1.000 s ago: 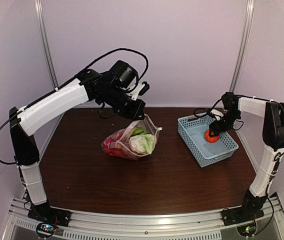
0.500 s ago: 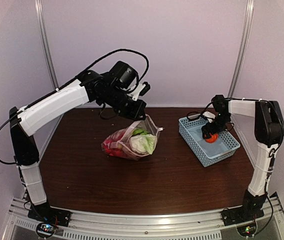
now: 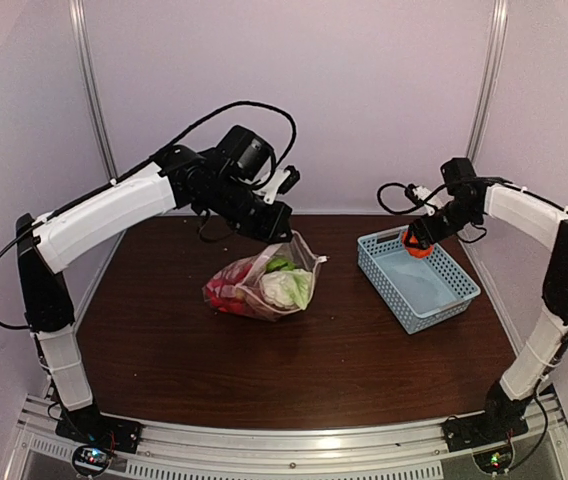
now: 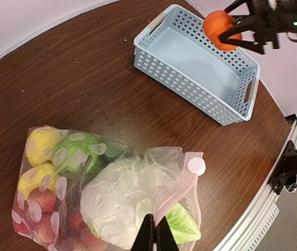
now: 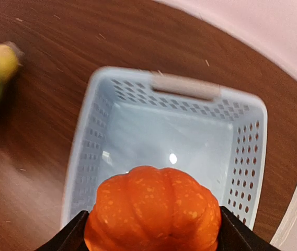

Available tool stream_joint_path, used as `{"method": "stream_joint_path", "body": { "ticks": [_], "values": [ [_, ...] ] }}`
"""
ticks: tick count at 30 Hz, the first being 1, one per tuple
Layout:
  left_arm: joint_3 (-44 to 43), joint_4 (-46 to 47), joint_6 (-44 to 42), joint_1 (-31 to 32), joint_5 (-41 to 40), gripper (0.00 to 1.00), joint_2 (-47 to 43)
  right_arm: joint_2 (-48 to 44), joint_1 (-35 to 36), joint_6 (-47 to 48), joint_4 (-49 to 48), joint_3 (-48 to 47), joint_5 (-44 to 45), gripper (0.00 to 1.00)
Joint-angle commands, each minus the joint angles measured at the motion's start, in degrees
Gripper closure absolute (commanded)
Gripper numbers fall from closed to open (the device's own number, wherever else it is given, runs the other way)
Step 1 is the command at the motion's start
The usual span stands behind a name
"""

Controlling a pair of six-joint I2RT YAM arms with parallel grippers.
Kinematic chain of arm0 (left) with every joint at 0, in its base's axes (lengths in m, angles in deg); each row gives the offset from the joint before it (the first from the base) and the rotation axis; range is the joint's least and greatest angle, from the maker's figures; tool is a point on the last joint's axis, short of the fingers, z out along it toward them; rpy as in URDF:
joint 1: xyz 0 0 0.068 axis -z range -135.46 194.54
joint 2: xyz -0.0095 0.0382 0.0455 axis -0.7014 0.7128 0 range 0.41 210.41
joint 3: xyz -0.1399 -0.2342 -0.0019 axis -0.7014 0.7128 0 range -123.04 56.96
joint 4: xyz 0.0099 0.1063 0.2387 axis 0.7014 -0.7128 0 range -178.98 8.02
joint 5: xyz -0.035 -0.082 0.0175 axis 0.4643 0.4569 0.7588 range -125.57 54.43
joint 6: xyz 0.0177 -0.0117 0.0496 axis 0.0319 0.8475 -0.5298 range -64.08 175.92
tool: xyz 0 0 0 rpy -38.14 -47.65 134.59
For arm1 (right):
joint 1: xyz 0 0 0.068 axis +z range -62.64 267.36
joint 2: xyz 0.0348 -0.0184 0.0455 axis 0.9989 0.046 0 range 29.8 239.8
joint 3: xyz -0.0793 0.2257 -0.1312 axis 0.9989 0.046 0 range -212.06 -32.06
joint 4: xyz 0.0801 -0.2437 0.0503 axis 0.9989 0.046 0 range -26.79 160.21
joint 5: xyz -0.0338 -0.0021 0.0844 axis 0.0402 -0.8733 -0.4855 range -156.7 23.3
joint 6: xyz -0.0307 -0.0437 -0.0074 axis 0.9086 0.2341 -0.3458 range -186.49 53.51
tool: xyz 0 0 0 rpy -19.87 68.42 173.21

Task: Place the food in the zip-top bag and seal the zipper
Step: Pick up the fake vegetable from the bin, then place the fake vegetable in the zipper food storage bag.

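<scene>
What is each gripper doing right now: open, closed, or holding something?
Left gripper: closed, pinching the rim of the bag.
Right gripper: closed on the pumpkin, held over the basket.

left arm: elbow high, forearm reaching forward, wrist tipped down | left gripper (image 3: pixel 282 232): jaws pinched tight on the zip-top bag (image 4: pixel 161 172) edge | right arm: stretched forward, wrist held aloft | right gripper (image 3: pixel 416 241): jaws wide, clamping the pumpkin (image 5: pixel 153 204)
</scene>
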Motion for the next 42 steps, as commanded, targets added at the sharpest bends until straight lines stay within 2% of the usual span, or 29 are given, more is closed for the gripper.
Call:
{"method": "stream_joint_path", "body": {
  "ticks": [1,4,8,13,21,28,38,42],
  "values": [
    [2.25,7.38,1.25,-1.11,4.98,1.0,-2.7,-11.9,6.23,0.32,0.29,-0.19,-24.48,0.34],
    [3.17,8.4,2.23,-1.59,2.61,1.0,-2.43,-14.77,12.79,-0.36,-2.4,-0.21,-30.77,0.33],
    [2.1,8.52,3.85,-1.72,4.77,1.0,-2.22,-15.97,20.9,0.32,-4.76,-0.99,-34.23,0.31],
    [1.06,8.84,5.64,-1.72,6.41,1.0,-2.83,-14.88,27.19,-0.79,-10.36,-0.07,-35.11,0.31],
    [0.82,11.67,8.71,-2.23,10.87,1.0,-4.9,-10.52,35.64,5.08,-8.57,-1.75,-29.71,0.29],
    [2.04,13.27,10.35,-2.8,15.01,1.0,-6.22,-9.02,37.35,5.37,-12.38,-0.93,-22.65,0.3],
    [3.63,14.72,10.84,-2.96,16.51,1.0,-7.17,-8.01,37.75,5.36,-19.43,0.02,-10.73,0.31],
    [4.83,15.87,11.21,-3.0,16.46,1.0,-8.05,-7.36,38.16,4.67,-25.16,4.19,-6.73,0.27]
  ]
}}
